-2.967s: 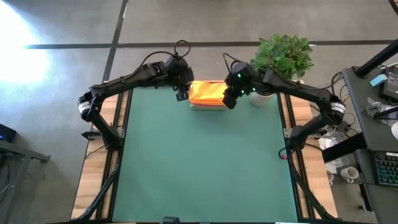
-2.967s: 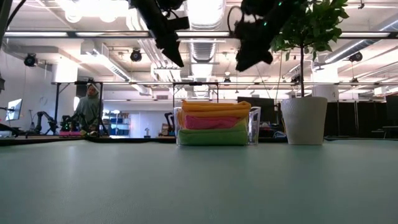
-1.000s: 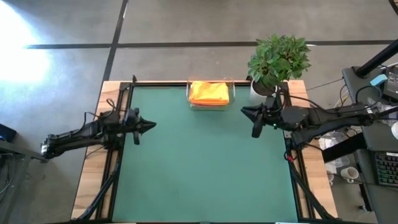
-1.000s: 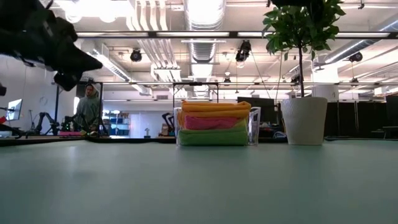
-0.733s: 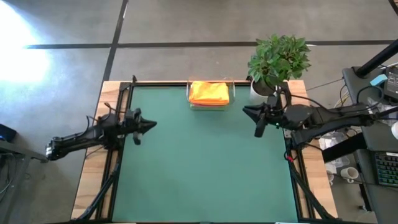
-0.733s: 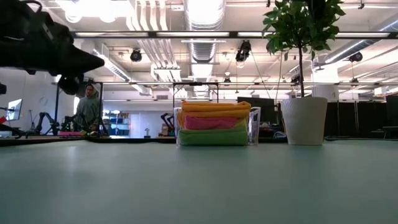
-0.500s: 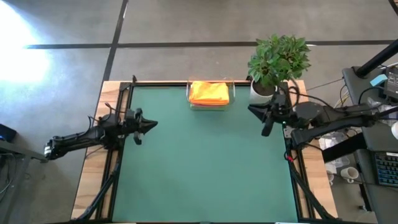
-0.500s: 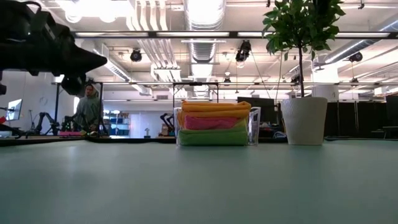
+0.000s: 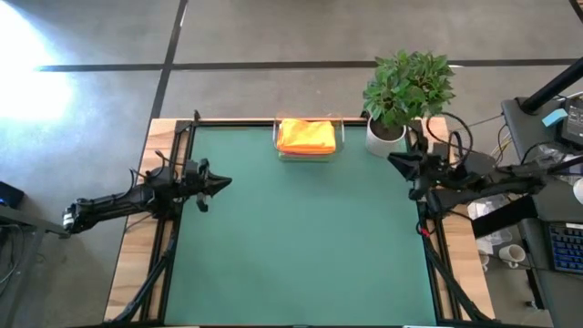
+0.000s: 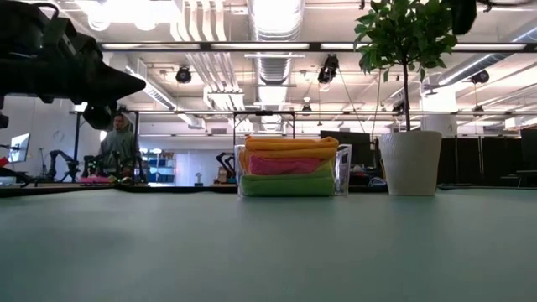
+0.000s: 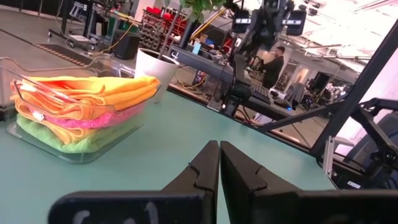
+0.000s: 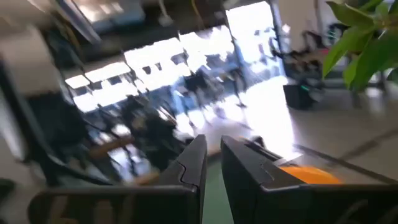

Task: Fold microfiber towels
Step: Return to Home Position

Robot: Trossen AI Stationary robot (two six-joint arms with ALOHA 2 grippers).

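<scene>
— Looking straight down, where were the microfiber towels point(image 9: 306, 135)?
— Folded and stacked in the clear tray point(image 9: 306, 158) at the middle of the table's point(image 9: 301, 255) far edge, with an orange one on top. The potted plant point(image 9: 407, 82) stood near the tray, at the far right corner.
— And the arms?
— The left pincer point(image 9: 217, 181) hung over the table's left edge, pointing inward, well apart from the tray. The right pincer point(image 9: 397, 160) sat at the right edge, near the plant's pot. Neither carried anything.
— What did the level view give?
— The microfiber towels point(image 10: 289, 166) seen edge-on: orange above, hot pink in the middle, lime green at the bottom, all within the clear tray point(image 10: 344, 168). The left pincer point(image 10: 134, 84) showed as a dark shape high on the left, off the table. A person point(image 10: 117, 144) stood in the room behind.
— The left wrist?
— The left pincer point(image 11: 219, 144) had its fingers point(image 11: 202, 167) pressed together on nothing. The microfiber towels point(image 11: 81, 93) lay in their tray ahead of it, apart from it.
— The right wrist?
— Blurred. The right pincer point(image 12: 213, 140) had its fingers point(image 12: 239, 158) slightly apart, a narrow gap with nothing in it. An orange smear and green leaves lay beyond.
</scene>
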